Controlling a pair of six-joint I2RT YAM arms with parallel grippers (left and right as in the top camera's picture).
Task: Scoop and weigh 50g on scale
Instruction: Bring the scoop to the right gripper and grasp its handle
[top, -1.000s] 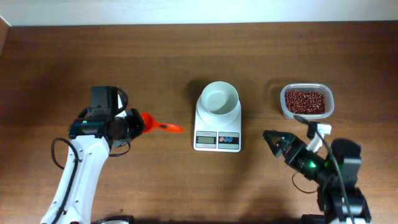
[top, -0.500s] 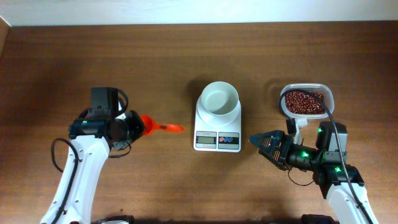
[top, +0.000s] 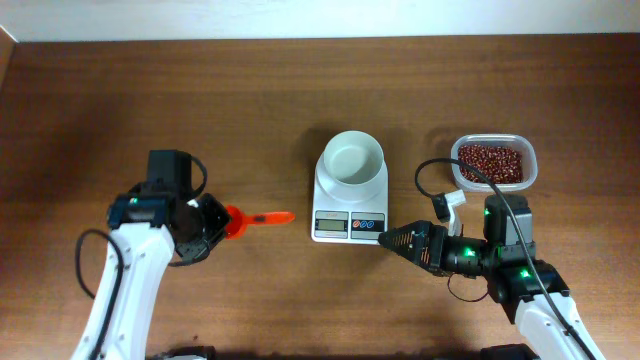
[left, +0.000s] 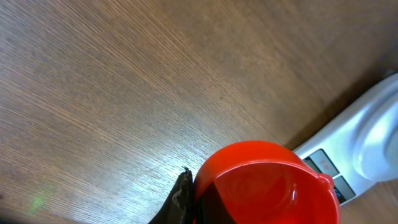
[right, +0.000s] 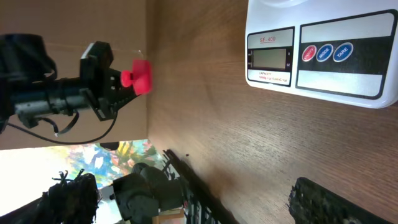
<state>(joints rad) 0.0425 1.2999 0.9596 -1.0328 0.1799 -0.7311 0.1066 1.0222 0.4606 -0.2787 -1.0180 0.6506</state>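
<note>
The scoop (top: 264, 217) was clamped in the left gripper (top: 220, 222), long axis toward the scale (top: 348, 226). The right gripper (top: 392, 239), jaws spread wide and empty, was set nearer the scale's front; beans (top: 490, 162) lay beyond it, far right.

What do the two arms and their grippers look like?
Both the left arm and the right arm have white links with black wrist sections. The left gripper and right gripper are black, and the right one's fingers are ribbed. A black box tops the left wrist. Thin black cables loop off each arm. Small green lights glow on the right wrist.
</note>
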